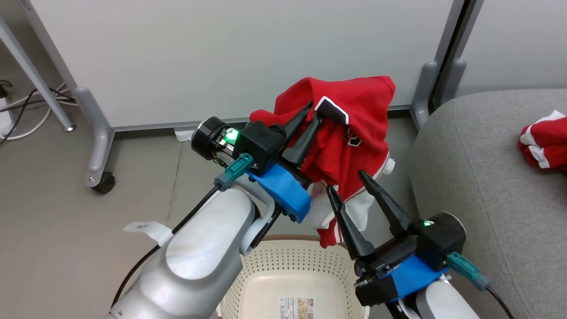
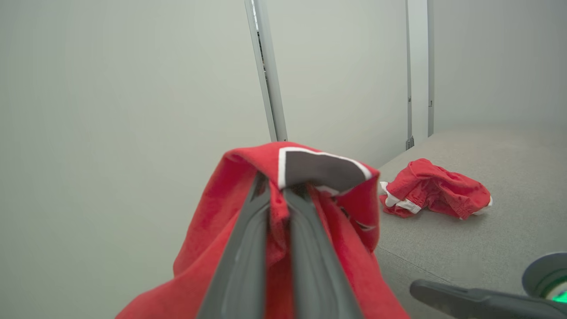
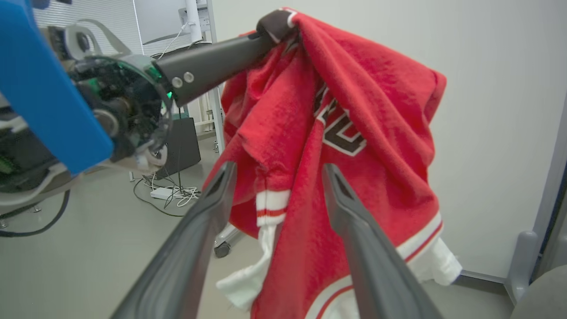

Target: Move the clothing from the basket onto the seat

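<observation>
Shirt (image 3: 376,146): fuzzy red cloth, matt. Basket (image 1: 274,261): smooth perforated plastic, sl. gloss. Sofa (image 1: 478,177): matt grey woven fabric.

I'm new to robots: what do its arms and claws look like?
Rounded silver forearms; black wrists with green lights, blue plates, teal plugs on black cables. The left claw and right claw each have two long, dark, tapering fingers.

Support 1: the seat (image 1: 469,186), a light grey sofa with a rounded edge.
On it: 1 crumpled red shirt (image 1: 545,141) with white trim, lying away from the edge.
Support 2: the grey floor (image 1: 53,221).
On it: the cream basket (image 1: 283,266) near the sofa; 1 partition foot (image 1: 101,177) on a black caster; cables (image 1: 31,106) at far left.
</observation>
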You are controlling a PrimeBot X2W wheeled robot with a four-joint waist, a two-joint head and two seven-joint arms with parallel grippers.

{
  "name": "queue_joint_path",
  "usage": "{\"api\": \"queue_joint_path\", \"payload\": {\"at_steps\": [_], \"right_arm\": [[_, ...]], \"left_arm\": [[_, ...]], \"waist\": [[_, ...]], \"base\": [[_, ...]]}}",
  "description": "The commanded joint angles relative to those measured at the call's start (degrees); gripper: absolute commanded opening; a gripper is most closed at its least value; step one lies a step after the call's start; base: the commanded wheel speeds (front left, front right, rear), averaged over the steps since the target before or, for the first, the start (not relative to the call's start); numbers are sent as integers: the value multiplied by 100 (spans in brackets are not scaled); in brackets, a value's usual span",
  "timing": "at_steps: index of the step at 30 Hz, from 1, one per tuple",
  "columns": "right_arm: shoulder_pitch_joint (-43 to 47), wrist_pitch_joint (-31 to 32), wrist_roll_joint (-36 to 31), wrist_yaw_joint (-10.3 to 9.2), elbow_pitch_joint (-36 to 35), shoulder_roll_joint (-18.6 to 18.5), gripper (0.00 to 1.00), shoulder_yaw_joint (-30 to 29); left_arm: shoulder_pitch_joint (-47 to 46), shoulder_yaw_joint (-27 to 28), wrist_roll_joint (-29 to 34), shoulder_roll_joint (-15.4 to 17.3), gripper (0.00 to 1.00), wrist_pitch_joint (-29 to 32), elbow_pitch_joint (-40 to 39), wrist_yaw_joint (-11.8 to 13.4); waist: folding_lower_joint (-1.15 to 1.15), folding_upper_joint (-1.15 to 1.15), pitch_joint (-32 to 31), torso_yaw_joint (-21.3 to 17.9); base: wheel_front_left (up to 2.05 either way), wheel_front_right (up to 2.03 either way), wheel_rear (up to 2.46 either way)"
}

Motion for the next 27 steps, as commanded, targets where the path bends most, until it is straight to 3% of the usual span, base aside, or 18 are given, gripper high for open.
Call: {"api": "queue_joint_path", "payload": {"at_steps": [1,10,17,18,19,27], "right_arm": [[-83,-3,-34,3,50,-13,100,-3],[-678,-3,-123,3,1053,-12,100,57],[-1094,-3,58,3,1397,-12,100,102],[-1130,-3,73,3,1427,-12,39,74],[-1148,-3,81,3,1450,-12,0,60],[-1125,-3,170,3,1390,-12,0,59]], "left_arm": [[-80,2,20,4,0,-25,-25,15],[-142,-145,12,-76,0,-63,-47,13],[-158,-244,-55,-129,0,-97,-31,15],[-162,-258,-65,-136,0,-99,-26,16],[-160,-274,-66,-142,0,-102,-18,17],[-175,-327,-102,-147,0,-152,53,26]], "waist": [[0,0,15,17],[0,0,120,128],[0,0,164,208],[0,0,165,222],[0,0,163,235],[0,0,177,263]], "base": [[0,0,0],[0,0,0],[0,0,0],[0,0,0],[0,0,0],[0,0,0]]}}
